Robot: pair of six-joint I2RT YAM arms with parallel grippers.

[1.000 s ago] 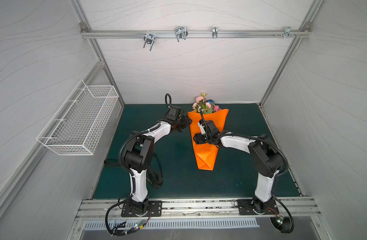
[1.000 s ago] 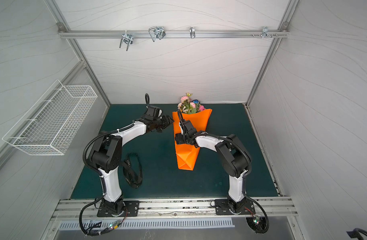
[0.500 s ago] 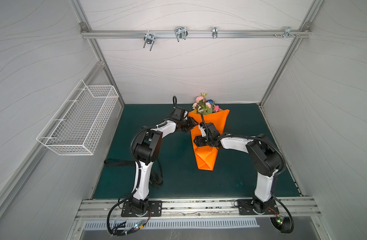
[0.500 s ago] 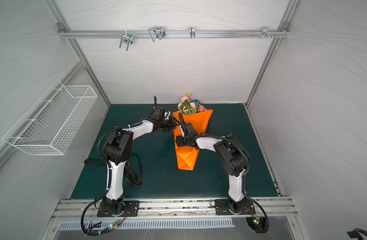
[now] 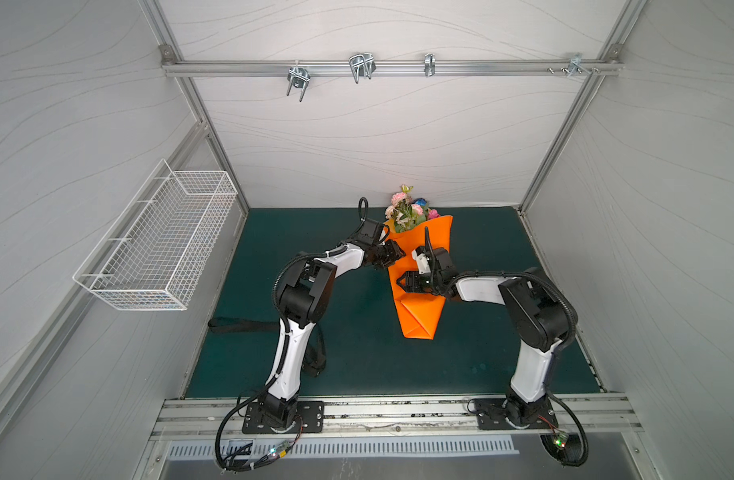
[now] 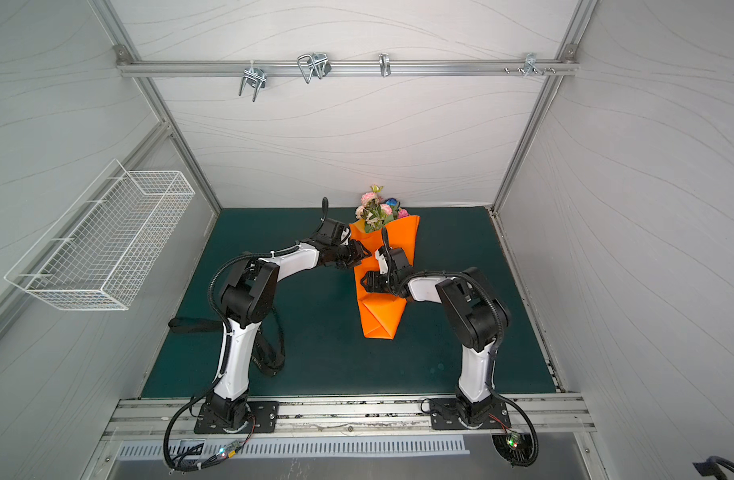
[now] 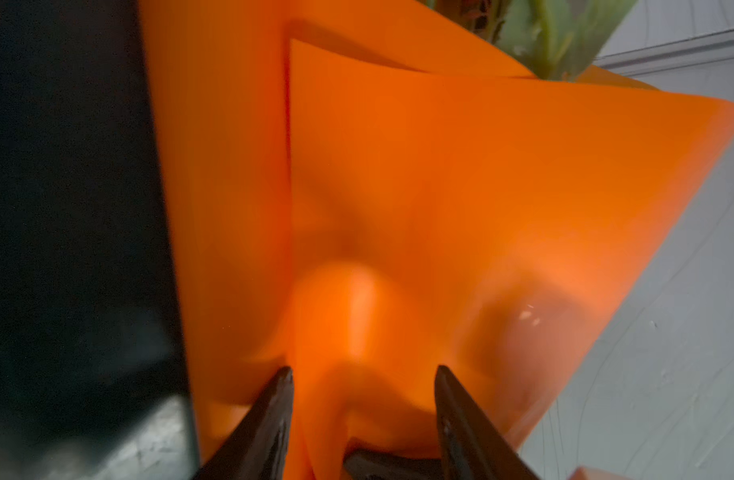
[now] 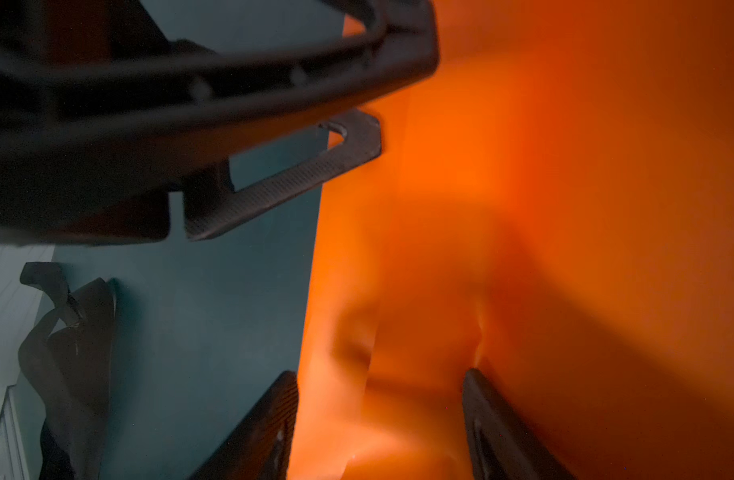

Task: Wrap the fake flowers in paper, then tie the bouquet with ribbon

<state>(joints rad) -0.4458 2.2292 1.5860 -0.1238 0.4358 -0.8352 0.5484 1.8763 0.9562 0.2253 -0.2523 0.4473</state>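
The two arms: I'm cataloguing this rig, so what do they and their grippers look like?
Both the left arm and right arm have glossy white link shells, bulky black joints and black base plates. Ribbed black cable conduit loops along each. The left gripper and right gripper are black, with two tapered, textured fingers.

Left gripper [image 5: 398,256] has reached the edge of the orange paper [image 5: 419,316]

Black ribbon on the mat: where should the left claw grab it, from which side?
Probably the straight end of the black ribbon, lying flat on the mat, clear of the left arm. Come from above, jaws across its width. The looped part is half hidden behind that arm.
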